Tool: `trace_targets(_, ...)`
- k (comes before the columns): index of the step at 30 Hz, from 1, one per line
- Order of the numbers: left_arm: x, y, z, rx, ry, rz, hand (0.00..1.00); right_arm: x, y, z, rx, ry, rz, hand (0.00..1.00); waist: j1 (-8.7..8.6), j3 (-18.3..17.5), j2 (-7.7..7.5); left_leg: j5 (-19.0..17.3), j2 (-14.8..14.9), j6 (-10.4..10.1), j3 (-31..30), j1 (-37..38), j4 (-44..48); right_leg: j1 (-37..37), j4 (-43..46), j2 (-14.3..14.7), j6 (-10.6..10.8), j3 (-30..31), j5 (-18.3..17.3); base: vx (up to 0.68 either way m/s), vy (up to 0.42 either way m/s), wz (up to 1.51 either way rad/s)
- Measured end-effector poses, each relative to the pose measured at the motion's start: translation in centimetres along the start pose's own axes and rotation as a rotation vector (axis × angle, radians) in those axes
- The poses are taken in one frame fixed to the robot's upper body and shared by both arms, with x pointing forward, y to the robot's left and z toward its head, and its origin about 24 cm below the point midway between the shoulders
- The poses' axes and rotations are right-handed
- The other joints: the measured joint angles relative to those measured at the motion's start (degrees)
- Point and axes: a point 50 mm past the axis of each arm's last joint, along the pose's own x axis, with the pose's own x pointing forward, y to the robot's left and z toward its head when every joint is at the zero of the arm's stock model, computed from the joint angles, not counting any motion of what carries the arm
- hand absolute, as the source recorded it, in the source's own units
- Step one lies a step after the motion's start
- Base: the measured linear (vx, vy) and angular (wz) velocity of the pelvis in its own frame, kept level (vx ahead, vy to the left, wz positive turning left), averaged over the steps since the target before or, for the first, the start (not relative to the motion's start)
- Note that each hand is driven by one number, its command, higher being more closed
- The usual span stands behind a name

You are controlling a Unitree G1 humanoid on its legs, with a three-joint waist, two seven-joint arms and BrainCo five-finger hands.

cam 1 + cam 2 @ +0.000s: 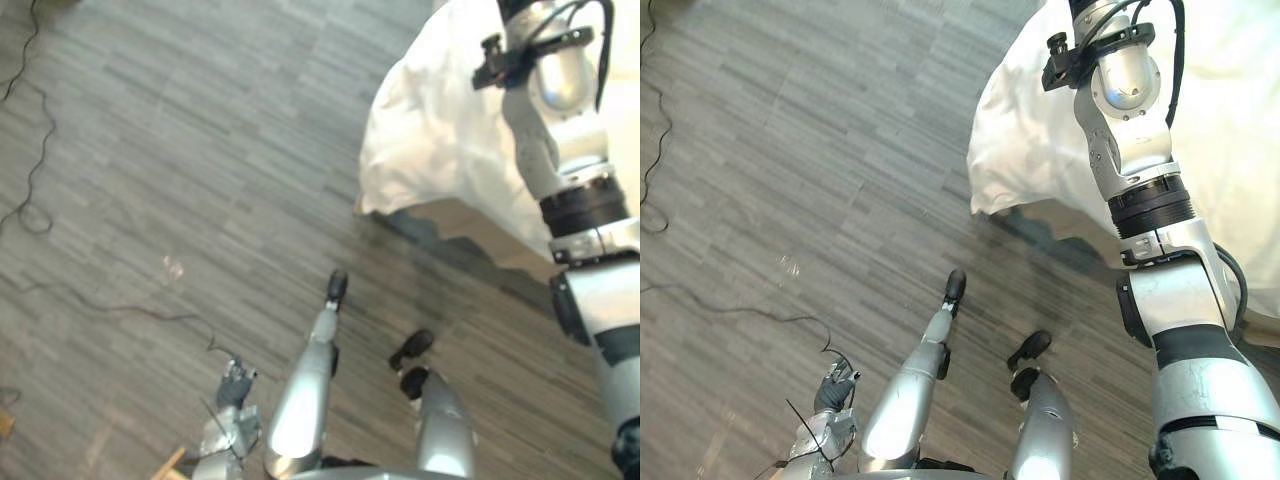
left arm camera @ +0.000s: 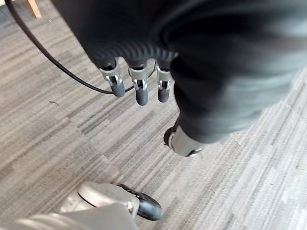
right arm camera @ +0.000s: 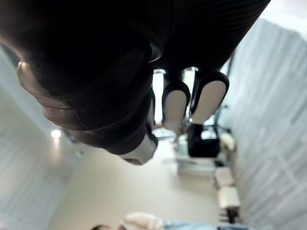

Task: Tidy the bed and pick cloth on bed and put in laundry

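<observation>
The left hand's [image 2: 144, 43] fingers [image 2: 141, 93] hang straight and loose, holding nothing, above the grey plank floor [image 1: 200, 150] and well apart from the bed [image 1: 470, 222]. The right hand's [image 3: 120, 72] fingers [image 3: 175, 105] are closed, with the arm raised over the bed's corner. A white sheet [image 1: 1025, 130] drapes that corner.

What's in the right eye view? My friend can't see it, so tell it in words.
The corner of a white-sheeted bed sits at the upper right, over a grey wood-plank floor. The robot's right arm reaches up across the bed, and its left hand hangs low at the lower left.
</observation>
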Motion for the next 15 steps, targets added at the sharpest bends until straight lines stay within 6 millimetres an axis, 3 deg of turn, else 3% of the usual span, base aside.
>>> trace_targets(2, 0.6, -1.3, 0.9, 0.016, -0.027, -0.055, 0.00, -0.4, -0.2, -2.1, -0.035, 0.106, -0.001, 1.00, 1.67, 0.8, 1.60, 0.6, -0.2, -0.3, -0.8, -2.3, 0.0, -3.0, 2.3, -0.8, -0.4, -0.1, -0.8, -0.06, -0.056, 0.14)
trace_targets(5, 1.5, -3.3, 3.0, 0.025, -0.093, -0.128, 0.00, -1.0, -1.0, -4.4, -0.127, 0.236, -0.007, 1.00, 2.85, 1.9, 4.05, 2.1, 0.0, -0.2, -1.0, -6.8, 0.0, -8.3, 4.7, -1.2, -1.1, -0.1, -1.3, -0.07, -0.048, 0.05)
trace_targets(7, 1.9, -5.1, 4.4, 0.021, -0.132, -0.185, 0.00, -1.0, -0.7, -4.6, -0.181, 0.239, 0.028, 1.00, 4.19, 2.5, 5.47, 2.3, 0.1, -0.4, -0.6, -8.6, 0.0, -11.2, 5.9, -1.5, -1.1, 0.9, -1.3, -0.04, -0.021, -0.16)
trace_targets(9, 1.9, -6.4, 5.9, 0.000, -0.192, -0.238, 0.00, -1.8, -0.5, -5.9, -0.226, 0.288, 0.042, 1.00, 5.15, 2.5, 5.68, 2.2, -0.1, -0.8, 0.9, -10.1, 0.0, -14.2, 8.2, -2.4, -1.3, 2.1, -2.0, -0.03, -0.007, -0.15)
trace_targets(11, 1.8, -7.7, 7.5, -0.052, -0.263, -0.275, 0.00, -4.3, 0.0, -8.6, -0.238, 0.363, 0.062, 1.00, 4.98, 2.5, 5.65, 2.2, -0.9, -0.8, 1.9, -11.5, 0.0, -17.1, 11.3, -4.2, -1.2, 2.9, -3.2, 0.00, 0.008, 0.07)
trace_targets(12, 1.7, -7.8, 7.7, -0.066, -0.272, -0.278, 0.00, -4.9, 0.8, -8.9, -0.221, 0.349, 0.074, 1.00, 4.53, 2.5, 5.63, 2.2, -1.1, -0.8, 2.1, -11.6, 0.0, -17.6, 11.9, -4.5, -1.2, 3.2, -3.5, 0.04, 0.012, 0.09)
trace_targets(13, 1.6, -7.9, 7.8, -0.094, -0.276, -0.271, 0.00, -5.9, 2.4, -10.1, -0.181, 0.380, 0.102, 1.00, 2.93, 2.5, 5.57, 2.2, -1.6, -0.8, 2.5, -11.7, 0.0, -18.1, 12.8, -5.3, -1.0, 3.6, -4.0, 0.05, 0.006, 0.04)
trace_targets(14, 1.6, -8.0, 8.0, -0.131, -0.282, -0.261, 0.00, -8.2, 4.0, -12.6, -0.151, 0.488, 0.125, 1.00, 1.61, 2.5, 5.43, 2.1, -1.7, -0.7, 2.9, -11.5, 0.0, -18.2, 13.1, -5.6, -1.0, 3.8, -4.2, 0.06, 0.004, 0.01)
trace_targets(15, 1.5, -8.1, 8.1, -0.148, -0.287, -0.256, 0.00, -9.8, 4.7, -13.9, -0.129, 0.548, 0.132, 1.00, 1.16, 2.5, 5.12, 2.1, -1.7, -0.7, 3.2, -11.5, 0.0, -18.2, 13.1, -5.6, -1.0, 3.9, -4.2, 0.07, -0.004, -0.07)
